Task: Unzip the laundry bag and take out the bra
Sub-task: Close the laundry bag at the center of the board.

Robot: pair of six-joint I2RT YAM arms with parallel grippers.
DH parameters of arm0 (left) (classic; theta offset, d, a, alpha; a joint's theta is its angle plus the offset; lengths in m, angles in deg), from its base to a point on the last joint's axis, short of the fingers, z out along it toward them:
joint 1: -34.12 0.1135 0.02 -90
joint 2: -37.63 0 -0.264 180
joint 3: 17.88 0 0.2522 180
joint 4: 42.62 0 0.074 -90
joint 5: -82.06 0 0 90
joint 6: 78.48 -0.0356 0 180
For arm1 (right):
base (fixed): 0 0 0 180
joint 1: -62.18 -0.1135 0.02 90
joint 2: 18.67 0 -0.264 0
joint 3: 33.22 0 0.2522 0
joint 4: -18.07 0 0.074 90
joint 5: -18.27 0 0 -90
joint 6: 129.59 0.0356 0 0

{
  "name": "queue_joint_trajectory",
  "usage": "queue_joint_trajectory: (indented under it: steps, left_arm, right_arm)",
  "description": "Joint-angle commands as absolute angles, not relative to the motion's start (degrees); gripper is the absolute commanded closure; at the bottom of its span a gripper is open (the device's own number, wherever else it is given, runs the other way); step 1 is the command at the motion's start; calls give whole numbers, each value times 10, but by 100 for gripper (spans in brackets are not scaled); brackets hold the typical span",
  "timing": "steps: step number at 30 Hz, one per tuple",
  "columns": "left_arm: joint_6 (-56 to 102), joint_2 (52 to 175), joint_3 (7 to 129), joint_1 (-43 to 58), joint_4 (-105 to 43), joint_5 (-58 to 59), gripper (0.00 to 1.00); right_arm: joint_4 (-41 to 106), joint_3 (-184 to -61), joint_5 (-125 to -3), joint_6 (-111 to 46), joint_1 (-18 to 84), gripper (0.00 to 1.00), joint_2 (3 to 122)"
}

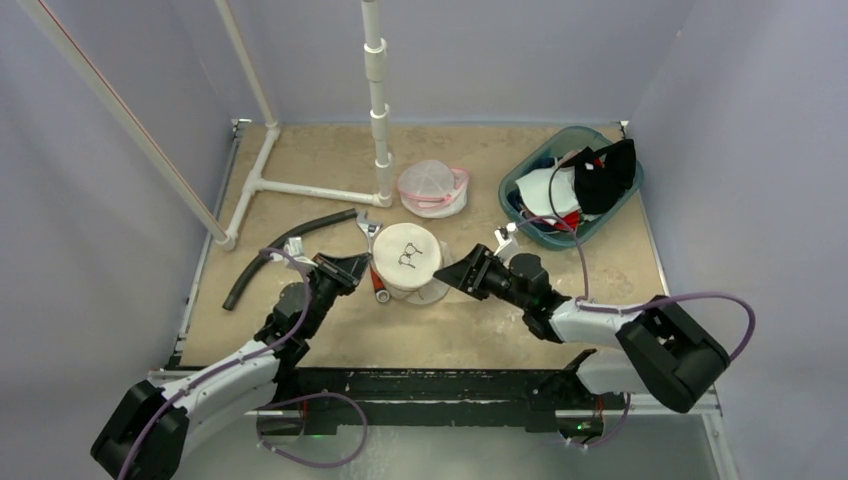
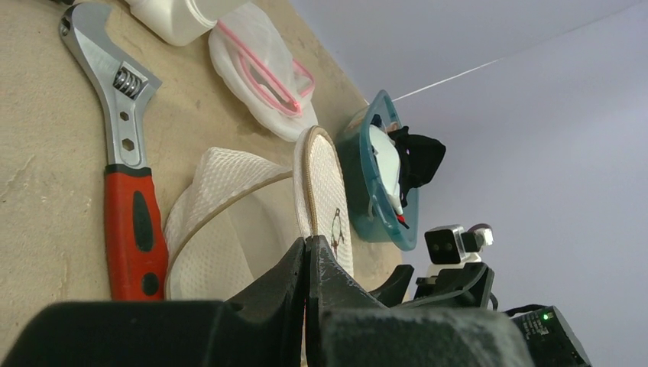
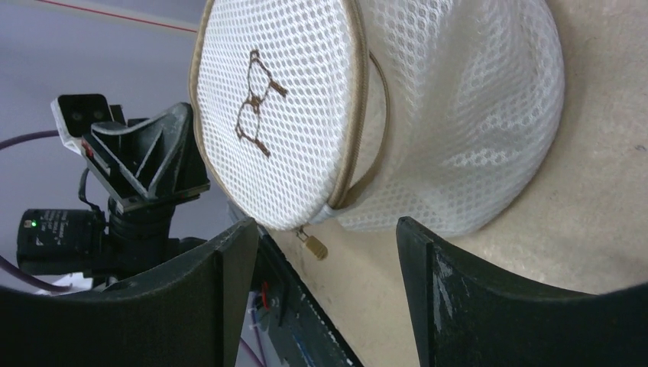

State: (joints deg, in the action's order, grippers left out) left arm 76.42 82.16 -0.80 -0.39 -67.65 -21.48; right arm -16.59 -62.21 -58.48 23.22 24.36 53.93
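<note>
From above, your laundry bag stands on the bench between the two tools. The left tool is clenched, with its tips at the bag's left side. The right tool is released, just right of the bag. A wrench lies along the bag's left edge. A basket of clothes sits well to the bag's right, farther back.

At the left wrist, the left tool has its fingers pressed flat together, tips at the zip seam of the bag. You cannot tell whether any mesh is caught between them. The wrench lies beside the bag.

At the right wrist, the right tool has its jaws standing wide apart, with the bag just beyond them. The zip pull hangs from the bag's lower rim, in the gap between the fingers and touching neither.
</note>
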Motion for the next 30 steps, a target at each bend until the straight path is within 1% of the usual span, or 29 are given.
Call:
queue_joint_trajectory:
  steps: [1, 8, 11, 14, 17, 19, 21, 24, 26, 30]
  left_arm:
    - [750, 810, -6, 2, -662, -224, 100]
    - [728, 800, 3, 2, -631, -223, 100]
    - [723, 795, 5, 2, -621, -224, 100]
    - [721, 795, 4, 2, -617, -220, 100]
    - [718, 797, 3, 2, -615, -210, 100]
    - [716, 794, 3, 2, -606, -204, 100]
    - [714, 789, 4, 2, -591, -202, 100]
    - [708, 779, 9, 2, -563, -199, 100]
    - [701, 778, 17, 2, -543, -192, 100]
    - [688, 783, 35, 2, -505, -179, 100]
  right_arm:
    - [-221, -666, -577, 256, 237, 31, 580]
    - [-214, -701, -570, 269, 227, 34, 648]
    - [-210, -716, -568, 270, 218, 37, 665]
    - [-203, -723, -571, 270, 214, 48, 675]
    - [-176, -726, -578, 257, 214, 65, 671]
    - [-147, -724, -583, 246, 214, 74, 653]
    - [-93, -724, -589, 231, 215, 81, 620]
    - [3, -734, -617, 192, 215, 88, 563]
    - [68, -742, -633, 165, 218, 91, 526]
    - [177, -744, -649, 127, 231, 91, 471]
